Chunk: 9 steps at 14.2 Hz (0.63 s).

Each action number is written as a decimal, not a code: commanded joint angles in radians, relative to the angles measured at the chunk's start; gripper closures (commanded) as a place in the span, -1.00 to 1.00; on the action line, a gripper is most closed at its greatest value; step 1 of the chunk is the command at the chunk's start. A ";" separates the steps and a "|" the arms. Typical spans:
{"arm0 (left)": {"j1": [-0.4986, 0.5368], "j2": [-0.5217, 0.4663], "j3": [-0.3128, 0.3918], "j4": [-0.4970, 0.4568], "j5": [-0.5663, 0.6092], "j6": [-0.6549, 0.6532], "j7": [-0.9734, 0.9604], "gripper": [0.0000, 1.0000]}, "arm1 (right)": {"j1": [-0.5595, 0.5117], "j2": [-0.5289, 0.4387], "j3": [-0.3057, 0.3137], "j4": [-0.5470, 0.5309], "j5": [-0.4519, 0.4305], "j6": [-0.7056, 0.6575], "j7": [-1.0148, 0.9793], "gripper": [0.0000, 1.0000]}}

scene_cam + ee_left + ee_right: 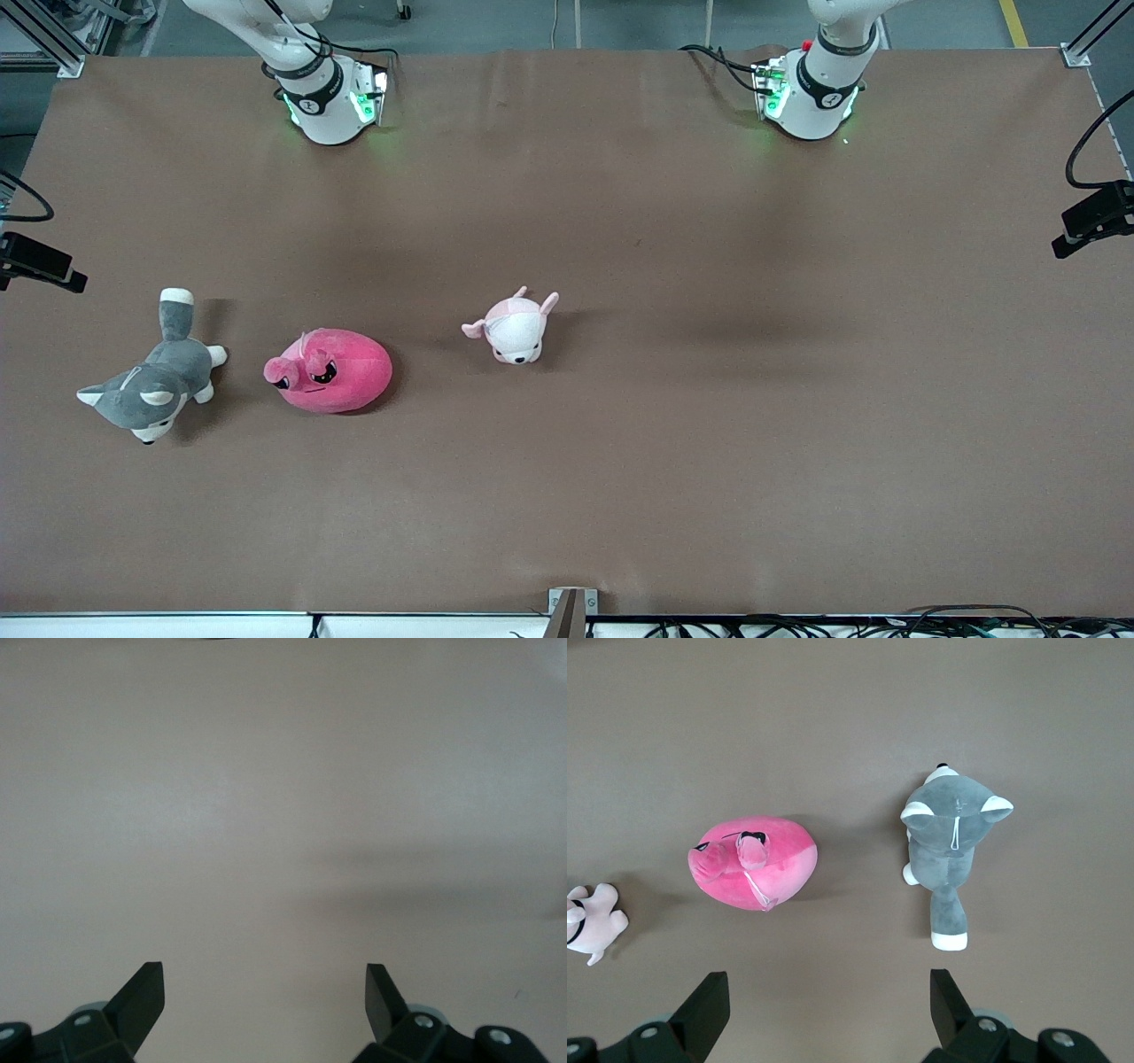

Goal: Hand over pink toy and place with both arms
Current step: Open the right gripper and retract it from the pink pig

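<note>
The pink toy (330,370) is a large hot-pink blob plush with black eyes. It lies on the brown table toward the right arm's end. It also shows in the right wrist view (755,861). My right gripper (827,997) is open and empty, high over the table above the toys. My left gripper (264,992) is open and empty, high over bare table at the left arm's end. Both grippers show at the edges of the front view; the arms' bases do too.
A grey-and-white plush husky (152,379) (950,843) lies beside the pink toy, nearer the table's end. A small pale-pink-and-white plush animal (516,325) (592,923) lies toward the table's middle. My black grippers hang over both table ends.
</note>
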 commanded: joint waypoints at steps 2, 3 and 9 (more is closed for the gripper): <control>-0.088 0.008 0.083 0.022 0.007 -0.009 0.001 -1.00 | 0.027 -0.010 -0.002 0.005 -0.053 0.000 0.035 -1.00; -0.104 0.008 0.101 0.022 0.007 -0.009 0.001 -1.00 | 0.025 -0.010 -0.003 0.004 -0.056 0.007 0.038 -1.00; -0.362 0.007 0.347 0.023 0.004 -0.012 0.001 -1.00 | 0.024 -0.029 0.005 -0.006 -0.059 0.113 0.048 -1.00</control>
